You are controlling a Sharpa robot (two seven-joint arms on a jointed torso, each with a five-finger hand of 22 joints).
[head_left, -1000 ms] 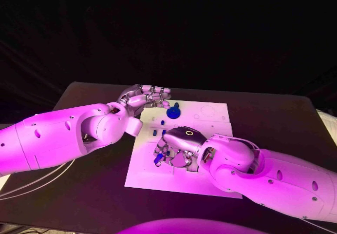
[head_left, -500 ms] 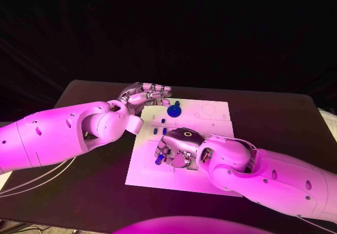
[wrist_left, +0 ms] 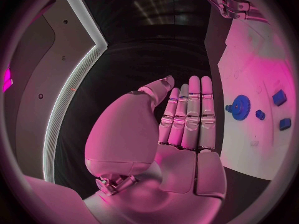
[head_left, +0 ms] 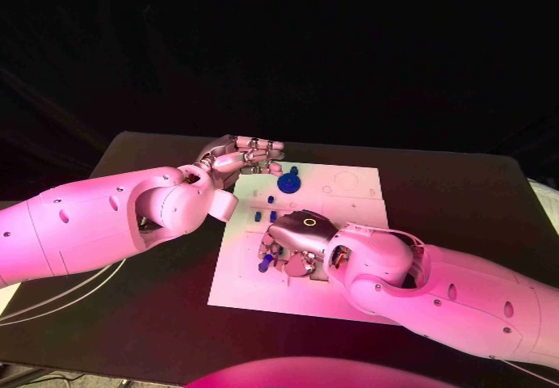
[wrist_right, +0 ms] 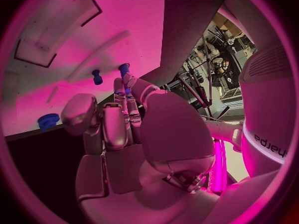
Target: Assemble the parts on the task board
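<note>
1. Task board [head_left: 350, 182], head view: white plate in the middle of the black table [head_left: 466, 194]. A blue gear [head_left: 287, 183] sits near its far left corner, with small blue parts [head_left: 266, 217] just nearer the robot. The right hand [head_left: 297, 242] is low over the board's left-middle, back of the hand up, fingers curled down at a small blue part [head_left: 266, 260]. Whether it pinches the piece or only touches it cannot be told, since the hand covers the contact. The left hand [head_left: 239, 158] hangs over the board's far left edge, near the gear, holding nothing; likely parked clear so the right hand can work.

2. Left wrist view: left hand [wrist_left: 187, 119] is flat, fingers [wrist_left: 202, 109] straight and pressed side by side, thumb alongside, palm empty. Board [wrist_left: 249, 69] lies off to one side, with gear [wrist_left: 240, 107] and blue parts [wrist_left: 278, 97] apart from the hand. No contact; reads as a waiting pose.

3. Right wrist view: right hand [wrist_right: 118, 119] has fingers close together, reaching toward the board [wrist_right: 56, 30]. Fingertips [wrist_right: 127, 79] sit at a blue part [wrist_right: 124, 68]; another blue peg [wrist_right: 96, 76] is just beside it, and the gear [wrist_right: 48, 120] well apart near the board's edge. Grip not confirmed. Judgement: picking or seating this part, task early to mid.
</note>
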